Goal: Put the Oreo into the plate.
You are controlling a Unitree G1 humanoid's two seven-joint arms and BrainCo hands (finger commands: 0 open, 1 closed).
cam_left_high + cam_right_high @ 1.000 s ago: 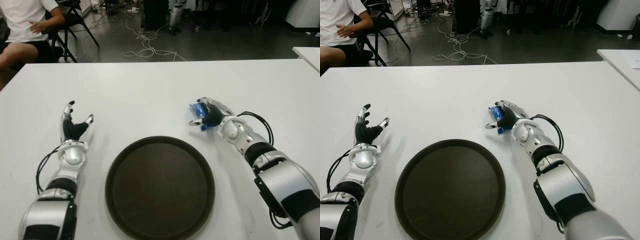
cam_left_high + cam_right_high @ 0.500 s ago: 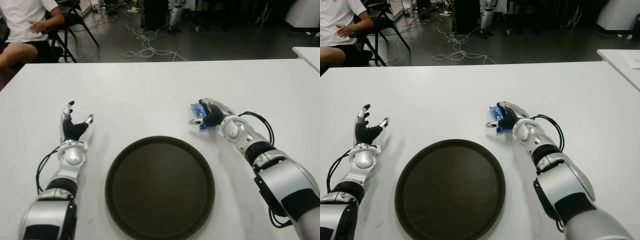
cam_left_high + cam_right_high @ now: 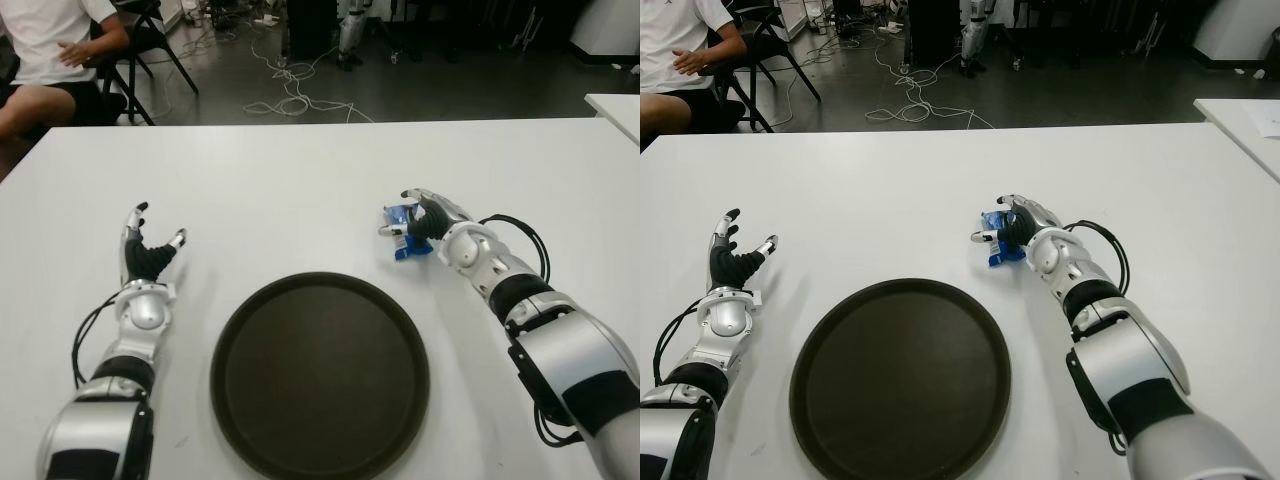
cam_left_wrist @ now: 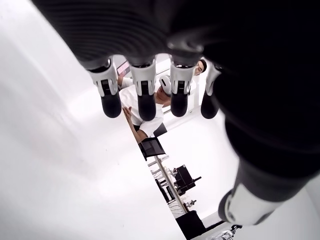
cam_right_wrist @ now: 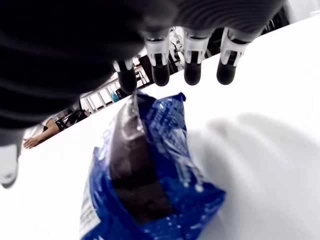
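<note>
The Oreo (image 3: pixel 404 240) is a small blue packet on the white table (image 3: pixel 300 190), just beyond the right rim of the round dark plate (image 3: pixel 320 380). My right hand (image 3: pixel 402 214) hovers over it. In the right wrist view the fingers (image 5: pixel 160 70) stretch out straight above the packet (image 5: pixel 150 170). The index tip meets its upper edge, and the thumb stays apart from it. Nothing lies in the plate. My left hand (image 3: pixel 150 245) is idle to the left of the plate, fingers (image 4: pixel 145 95) spread and holding nothing.
A seated person (image 3: pixel 50 50) is beyond the table's far left corner, beside a chair. Cables (image 3: pixel 290 90) lie on the floor behind the table. The corner of a second white table (image 3: pixel 615 105) shows at the right edge.
My right hand has turned and shifted slightly right. Its fingers, curled over the packet before, now reach out straighter, and more of the blue packet shows below them. The left hand has not moved.
</note>
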